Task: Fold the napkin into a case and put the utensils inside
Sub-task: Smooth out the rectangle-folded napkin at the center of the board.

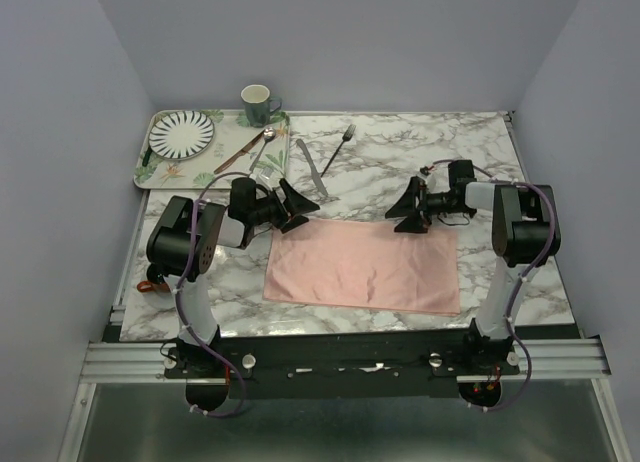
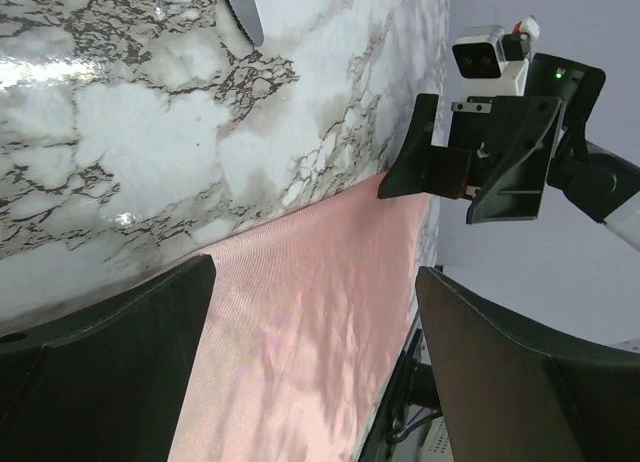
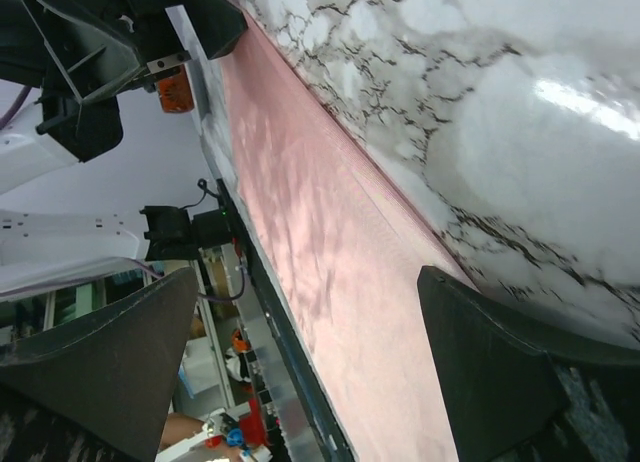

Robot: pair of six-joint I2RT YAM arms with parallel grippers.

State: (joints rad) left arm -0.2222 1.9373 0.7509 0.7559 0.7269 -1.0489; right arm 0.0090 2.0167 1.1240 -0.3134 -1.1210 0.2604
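The salmon-pink napkin [image 1: 365, 265] lies as a flat, faintly rippled rectangle on the marble worktop [image 1: 400, 152], just nearside of the left pincer [image 1: 300, 210] and right pincer [image 1: 405, 207], both gaping and empty. The knife [image 1: 311, 167] and fork [image 1: 338, 149] lie beyond the left pincer.

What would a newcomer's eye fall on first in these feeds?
The flat, unfolded salmon-pink cloth napkin stands out most, spread across the near half of the marble table. The left gripper and right gripper face each other over its far edge, both open. Behind them a silver metal fork and silver metal table knife lie on bare marble, beside a green tray with a striped plate at far left.
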